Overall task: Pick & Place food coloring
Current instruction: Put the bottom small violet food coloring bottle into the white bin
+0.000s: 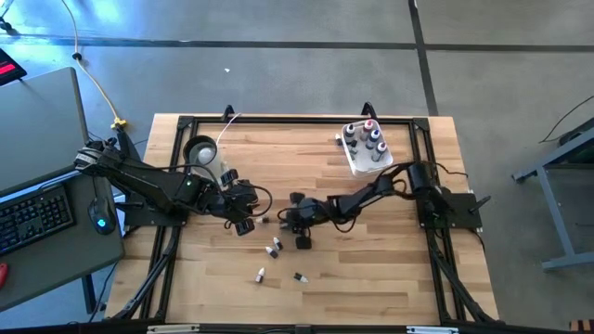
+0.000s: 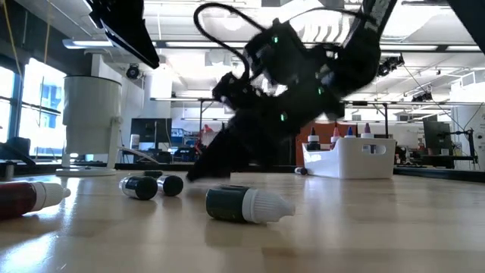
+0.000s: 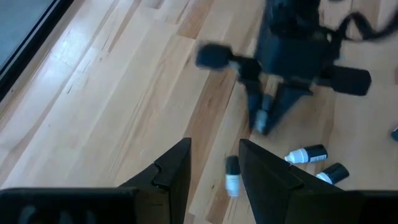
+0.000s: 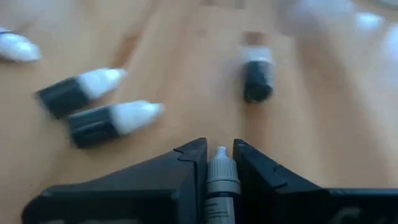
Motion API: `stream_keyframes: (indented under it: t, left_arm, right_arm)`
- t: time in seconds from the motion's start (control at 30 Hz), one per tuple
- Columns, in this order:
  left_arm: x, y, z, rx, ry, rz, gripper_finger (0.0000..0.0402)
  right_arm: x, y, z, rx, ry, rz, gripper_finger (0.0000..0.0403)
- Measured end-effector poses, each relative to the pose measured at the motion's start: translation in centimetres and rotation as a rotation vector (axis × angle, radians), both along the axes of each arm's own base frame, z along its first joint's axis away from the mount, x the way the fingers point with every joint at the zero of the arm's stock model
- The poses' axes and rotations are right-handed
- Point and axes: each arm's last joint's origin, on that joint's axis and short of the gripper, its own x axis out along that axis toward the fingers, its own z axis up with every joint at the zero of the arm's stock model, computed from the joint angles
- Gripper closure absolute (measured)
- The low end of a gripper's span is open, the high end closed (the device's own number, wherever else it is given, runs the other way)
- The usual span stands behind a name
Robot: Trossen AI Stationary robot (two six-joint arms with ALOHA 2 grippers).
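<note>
Several slim dark droppers with white tips lie on their sides on the wood: two [image 4: 112, 121] [image 4: 81, 90] and another [image 4: 257, 78] ahead of my right gripper [image 4: 219, 149], which is shut on one more dropper [image 4: 221, 180] near the table's middle [image 1: 293, 220]. My left gripper [image 3: 214, 146] hovers open just to its left [image 1: 243, 223], with a loose dropper [image 3: 232, 176] seen between its fingers on the table beyond. More bottles with coloured tops stand in the white tub [image 1: 367, 148]. My right gripper pinches the dropper between its two fingers, which sit on either side of the neck [image 4: 221, 171] below its white tip. The bottle lies along the fingers, tip pointing forward. The fingers slant down toward the table [image 3: 261, 118]. Whether the bottle touches the wood, I cannot tell.
A white lamp with a black ring [image 1: 200, 151] stands at the far left of the table. Loose droppers lie nearer the front [image 1: 276, 246] [image 1: 261, 275] [image 1: 301, 276]. A red-filled bottle [image 2: 26, 197] lies at the low view's left. A desk with a keyboard [image 1: 37, 218] stands left of the table.
</note>
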Motion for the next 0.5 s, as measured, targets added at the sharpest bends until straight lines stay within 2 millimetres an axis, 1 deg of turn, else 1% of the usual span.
stream_keyframes:
  t: [0.07,0.13,0.23,0.3,0.37,0.4,0.5]
  left_arm:
    - [0.0,0.0,0.0,0.0,0.0,0.0,0.0271]
    - [0.0,0.0,0.0,0.0,0.001,0.0,0.0271]
    - [0.0,0.0,0.0,-0.001,0.0,0.0,0.0271]
    - [0.0,0.0,0.0,-0.001,0.001,0.0,0.0271]
    - [0.0,0.0,0.0,-0.001,0.0,0.0,0.0271]
    - [0.0,0.0,0.0,-0.001,0.0,0.0,0.0271]
    - [0.0,0.0,0.0,-0.003,0.001,-0.001,0.0271]
  right_arm:
    - [-0.2,-0.6,2.3,-0.075,-0.015,-0.06,0.033]
    - [-0.8,-1.2,5.3,-0.161,-0.026,-0.138,0.0325]
    - [-2.6,-2.4,8.7,-0.314,0.049,-0.276,0.0336]
    - [-4.4,-3.4,11.1,-0.411,0.108,-0.366,0.0345]
    - [-6.4,-4.7,13.9,-0.476,0.149,-0.476,0.0345]
    - [-7.6,-5.5,14.9,-0.494,0.187,-0.526,0.0345]
    - [-11.5,-8.1,16.7,-0.45,0.323,-0.66,0.0338]
